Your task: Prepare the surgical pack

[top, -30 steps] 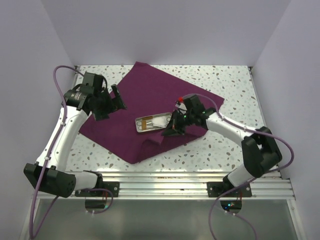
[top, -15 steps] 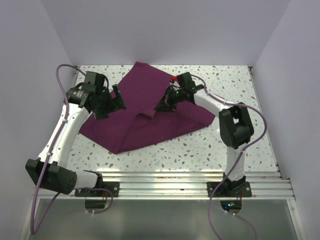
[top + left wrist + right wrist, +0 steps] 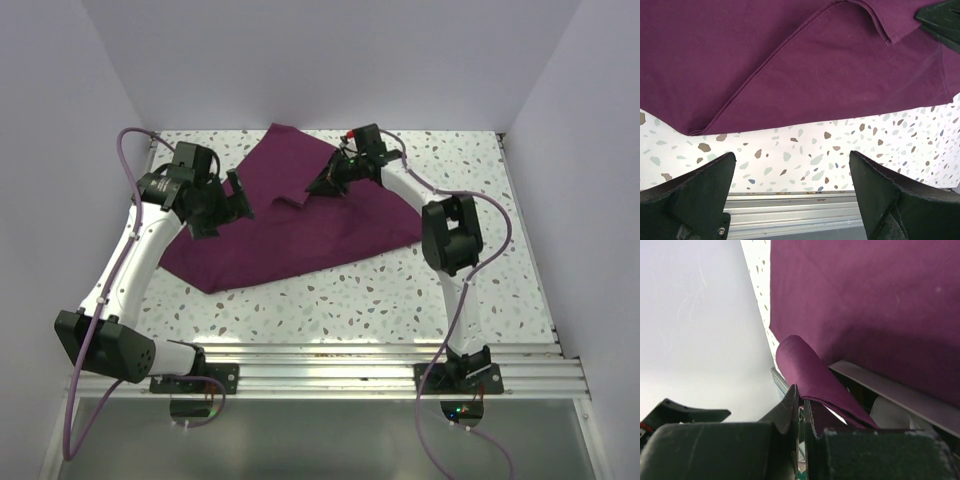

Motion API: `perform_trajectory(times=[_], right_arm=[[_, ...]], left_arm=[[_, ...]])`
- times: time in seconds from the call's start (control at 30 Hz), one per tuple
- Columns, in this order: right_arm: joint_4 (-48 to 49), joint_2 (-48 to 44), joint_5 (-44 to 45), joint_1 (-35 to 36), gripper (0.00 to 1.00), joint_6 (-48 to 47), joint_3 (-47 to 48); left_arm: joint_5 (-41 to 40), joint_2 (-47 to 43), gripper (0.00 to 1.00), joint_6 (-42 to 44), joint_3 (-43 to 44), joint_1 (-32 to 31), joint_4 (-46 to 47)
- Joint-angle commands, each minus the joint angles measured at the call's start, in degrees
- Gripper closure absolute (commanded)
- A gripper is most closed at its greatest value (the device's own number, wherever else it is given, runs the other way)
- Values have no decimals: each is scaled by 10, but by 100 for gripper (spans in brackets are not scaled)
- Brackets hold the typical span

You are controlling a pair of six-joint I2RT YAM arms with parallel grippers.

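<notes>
Your plum-purple cloth (image 3: 300,235) is lying across the far half of the table (image 3: 400,300), doubled over itself into a rough triangle. One corner is pointing toward the far edge of the table, one blunt tip is pointing toward the near left corner, and the third is reaching toward the right edge. Its longest side is the near one, running slantwise from that near-left tip across to the right, so the long axis is lying mostly left to right. Your right fingers (image 3: 322,186) are sitting close to the middle of the cloth, pressed nearly together and pinching a thin fold of the cloth. In the right wrist view the fabric is curling up and over them in a small roll (image 3: 805,370). Just beside that roll a pale grey flat edge (image 3: 890,390) is showing beneath the raised cloth, and you cannot tell from here what it is. Your left fingers (image 3: 238,196) are spread wide and gripping nothing, hanging above the left part of the cloth, toward the left edge of the table. The left wrist view is looking down between them at a diagonal crease (image 3: 770,65) and at speckled table past the cloth's near side.
</notes>
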Motion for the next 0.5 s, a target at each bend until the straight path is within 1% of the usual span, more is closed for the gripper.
perform_trajectory(times=[0.0,0.33,0.47], right_arm=[[-2,25,-18,-4,100,18,54],[8,66,-20,-13,100,32,97],[7,91,-21,-16,100,41,134]], left_arm=[[0,-5,0,13,6,4,6],[1,-2,0,11,2,4,6],[5,1,0,8,-2,4,10]])
